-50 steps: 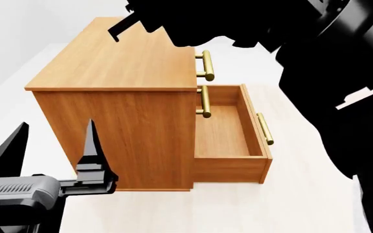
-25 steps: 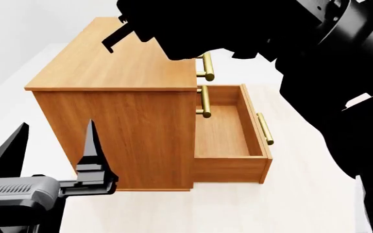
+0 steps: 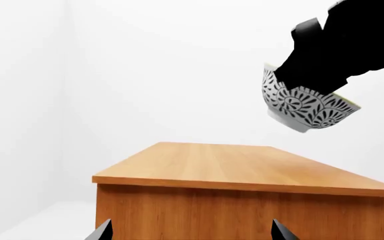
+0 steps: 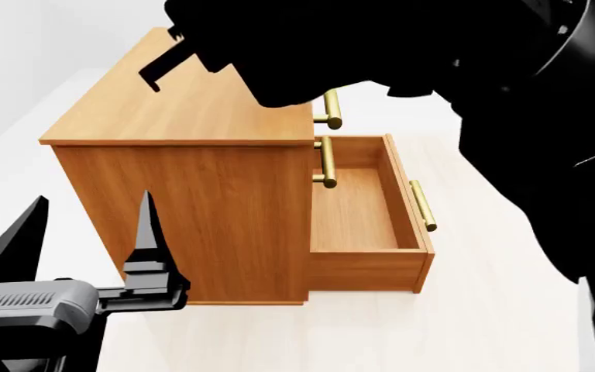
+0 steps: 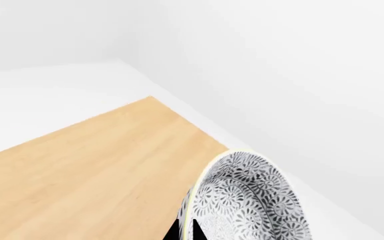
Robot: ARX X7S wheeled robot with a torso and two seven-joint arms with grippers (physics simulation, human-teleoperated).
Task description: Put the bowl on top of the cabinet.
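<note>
The white bowl [image 3: 304,106] with its dark leaf pattern hangs tilted in the air above the orange-brown cabinet [image 4: 189,101], clear of its flat top [image 3: 245,167]. My right gripper [image 5: 184,231] is shut on the bowl's [image 5: 252,200] rim, one finger inside and one outside. In the head view my black right arm [image 4: 380,46] reaches over the cabinet top and hides the bowl. My left gripper [image 4: 86,232] stands open and empty, low beside the cabinet's left front corner, its fingertips [image 3: 105,231] level with the cabinet's side.
The cabinet's lowest drawer [image 4: 365,209] is pulled out to the right and holds nothing; brass bar handles [image 4: 327,161] stick out on that side. White walls stand behind and to the left of the cabinet. The floor [image 4: 463,325] is pale.
My right arm has carried the bowl leftward, farther over the cabinet top. The left gripper and the cabinet have stayed where they were.
</note>
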